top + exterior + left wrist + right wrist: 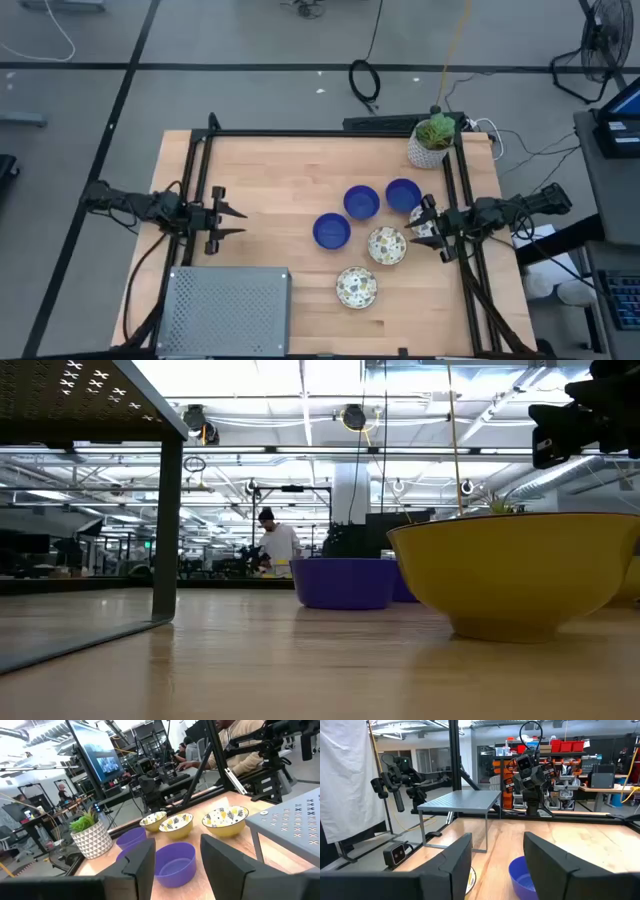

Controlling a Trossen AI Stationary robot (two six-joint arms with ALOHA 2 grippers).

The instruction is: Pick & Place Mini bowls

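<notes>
Three deep blue mini bowls (361,201), (403,194), (331,231) stand on their bases right of the table's middle. Two speckled bowls (387,245), (356,287) stand nearer the near edge. A third speckled bowl (418,211) shows partly under the right arm. My right gripper (418,228) is open at the right edge, pointing left, beside that cluster. In its wrist view (497,842) a blue bowl (522,875) lies just below and ahead. My left gripper (240,221) waits open at the left side; its wrist view (177,845) faces the bowls (172,862).
A grey perforated platform on legs (225,310) stands at the near left corner. A white pot with a green plant (432,140) sits at the far right corner. Black frame rails (455,180) run along the table's sides. Bare wood lies between the left gripper and the bowls.
</notes>
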